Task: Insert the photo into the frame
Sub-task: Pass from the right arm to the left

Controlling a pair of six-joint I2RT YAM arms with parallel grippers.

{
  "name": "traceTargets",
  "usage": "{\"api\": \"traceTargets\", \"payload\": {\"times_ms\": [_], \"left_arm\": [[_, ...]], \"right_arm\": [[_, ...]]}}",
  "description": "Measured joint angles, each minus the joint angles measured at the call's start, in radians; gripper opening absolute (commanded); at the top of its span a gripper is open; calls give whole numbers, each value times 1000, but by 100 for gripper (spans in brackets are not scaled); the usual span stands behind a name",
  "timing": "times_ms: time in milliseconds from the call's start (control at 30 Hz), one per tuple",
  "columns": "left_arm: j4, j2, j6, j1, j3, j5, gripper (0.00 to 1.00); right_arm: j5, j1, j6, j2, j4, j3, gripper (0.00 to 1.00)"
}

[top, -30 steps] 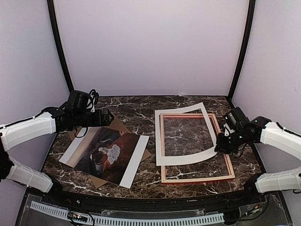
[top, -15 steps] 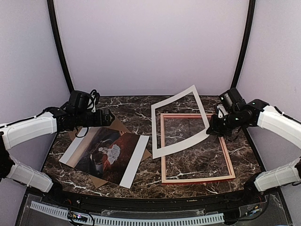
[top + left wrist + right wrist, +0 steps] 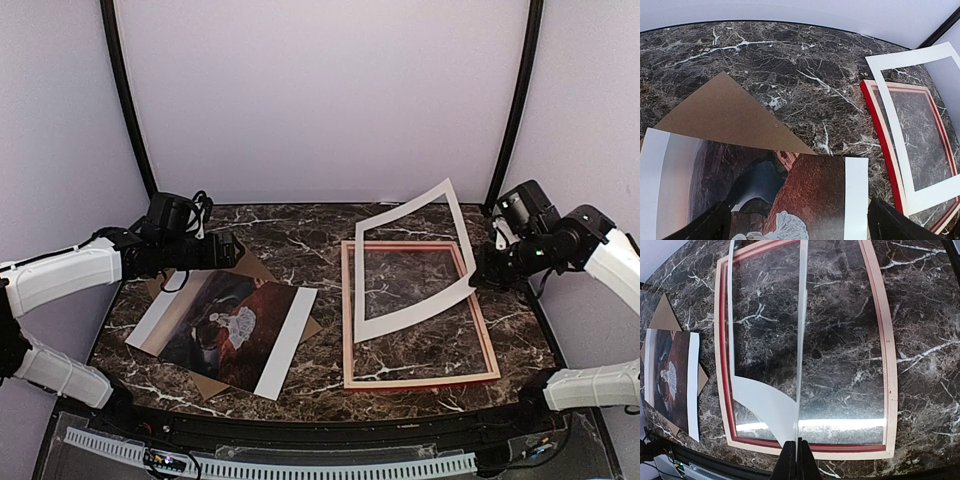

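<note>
The photo (image 3: 225, 325), a dark brownish picture with a white figure and white margins, lies face up on the left of the table. My left gripper (image 3: 232, 250) hovers open above its far edge, and in the left wrist view the photo (image 3: 805, 200) lies between the spread fingers of the gripper (image 3: 800, 231). The red frame (image 3: 420, 381) with pale wood edges lies flat on the right. My right gripper (image 3: 478, 280) is shut on the edge of a white mat (image 3: 415, 310) and holds it tilted up over the frame (image 3: 880, 340). The jaws of the gripper (image 3: 797, 452) pinch the mat (image 3: 770, 405) edge-on.
A brown backing board (image 3: 250, 268) lies under the photo, its corner sticking out toward the back (image 3: 725, 115). Purple walls and black corner posts (image 3: 512, 110) enclose the marble table (image 3: 300, 230).
My right gripper has lifted the white mat off the frame, up and to the right, and it now hangs tilted. The left arm, photo and frame have not moved.
</note>
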Motion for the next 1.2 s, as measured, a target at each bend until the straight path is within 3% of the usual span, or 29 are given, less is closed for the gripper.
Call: {"api": "traceTargets", "payload": {"times_ms": [1200], "left_arm": [[0, 1, 0, -4, 0, 13, 98]], "right_arm": [[8, 0, -3, -33, -151, -179, 0]]}}
